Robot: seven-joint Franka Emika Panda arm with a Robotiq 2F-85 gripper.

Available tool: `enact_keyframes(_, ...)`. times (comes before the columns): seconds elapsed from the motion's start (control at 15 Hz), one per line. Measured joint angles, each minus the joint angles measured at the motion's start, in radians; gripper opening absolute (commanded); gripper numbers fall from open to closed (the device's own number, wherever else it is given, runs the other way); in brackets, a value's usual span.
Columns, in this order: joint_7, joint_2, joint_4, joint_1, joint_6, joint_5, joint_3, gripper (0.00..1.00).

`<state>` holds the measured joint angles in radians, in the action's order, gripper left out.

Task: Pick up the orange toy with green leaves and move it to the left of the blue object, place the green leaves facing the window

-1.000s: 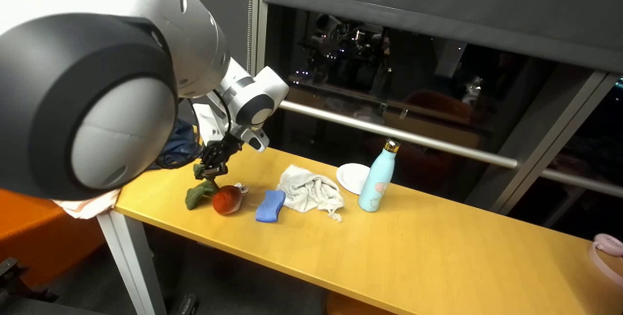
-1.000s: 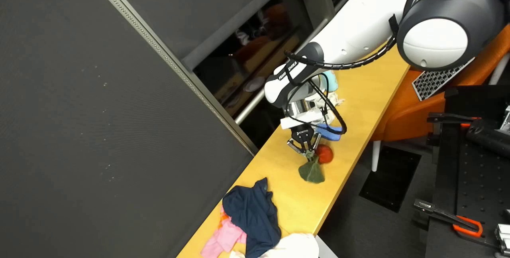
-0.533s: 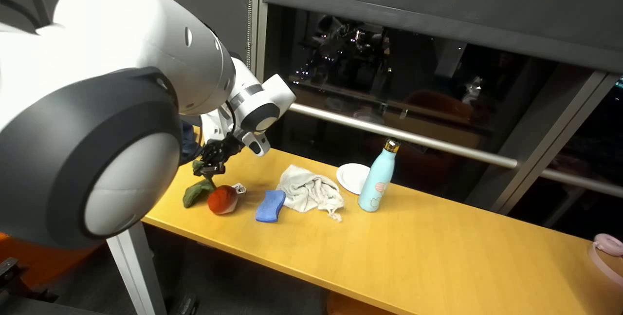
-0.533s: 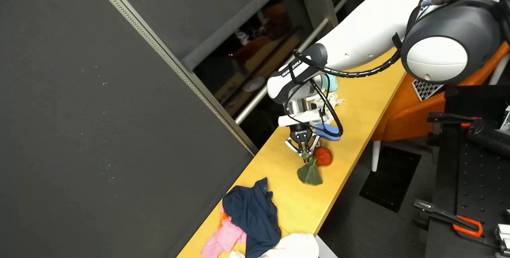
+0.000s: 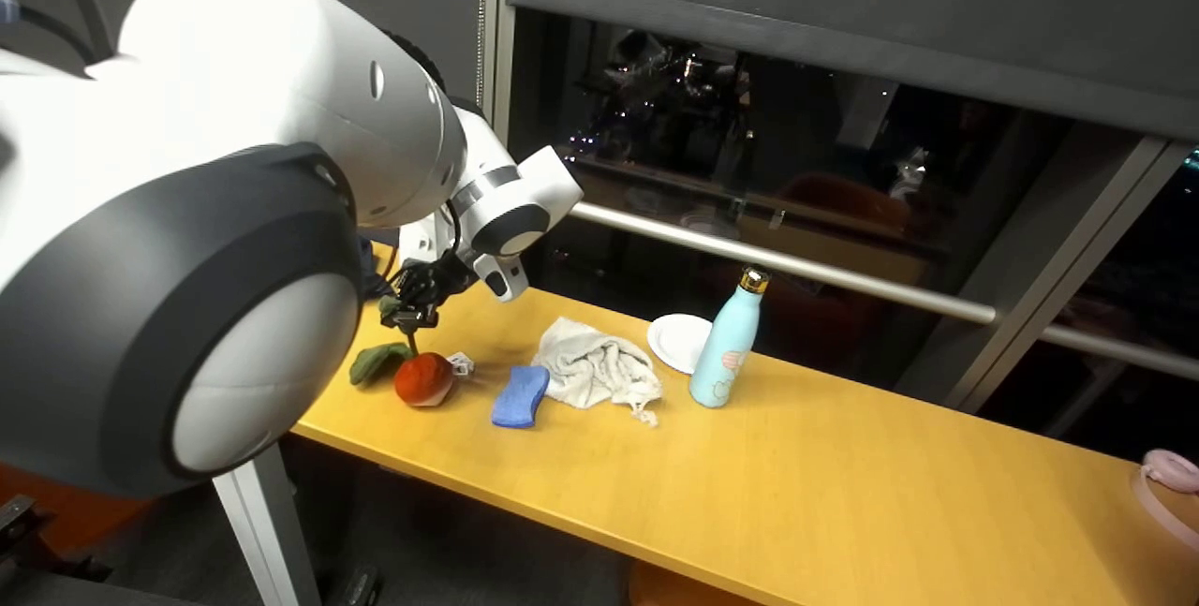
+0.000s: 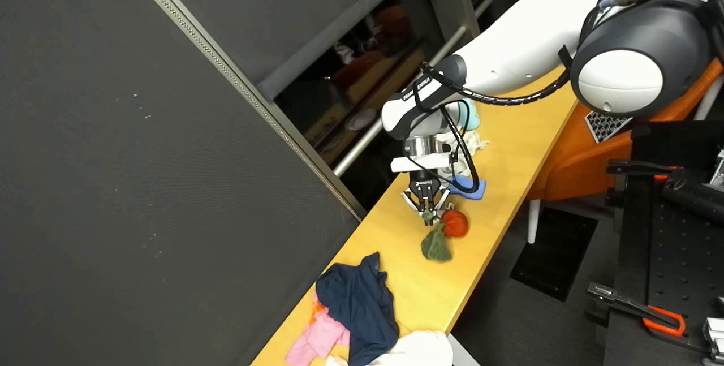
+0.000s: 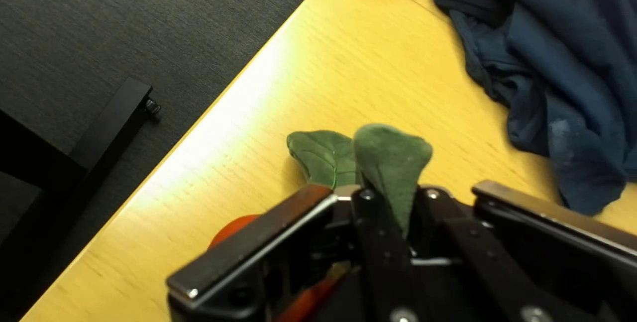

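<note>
The orange toy with green leaves [image 5: 423,379] is left of the blue object, a sponge [image 5: 521,396], with a gap between them. Both also show in an exterior view: the toy [image 6: 455,223], the sponge [image 6: 469,188]. My gripper [image 5: 409,320] is above the toy, also seen in the wrist view [image 7: 401,200], with its fingers closed around one upright leaf of the toy [image 7: 390,155]. The other leaf [image 7: 321,158] spreads away from the sponge. In the wrist view the orange body is mostly hidden behind a finger. I cannot tell whether it touches the table. The window [image 5: 656,166] is behind the table.
A small white item [image 5: 461,364] is beside the toy. A pale cloth [image 5: 599,364], white plate [image 5: 679,342] and pale-blue bottle [image 5: 726,348] stand further right. A navy cloth [image 6: 362,304] lies at the table's end. The table's front edge [image 7: 209,108] runs near the toy.
My gripper and the toy have moved slightly away from the blue sponge, and the toy's body has turned a little. The forearm has dropped lower in an exterior view. The sponge has not moved.
</note>
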<state>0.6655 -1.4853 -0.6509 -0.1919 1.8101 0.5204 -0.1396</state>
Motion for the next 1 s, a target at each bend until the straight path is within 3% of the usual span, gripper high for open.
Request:
enact_keyframes(0.47,0.016,0.0,-0.001,-0.025,0.096,0.028,-0.008,0.02)
enact_keyframes(1.0,0.028,0.0,-0.006,-0.026,0.115,0.029,-0.009,0.02)
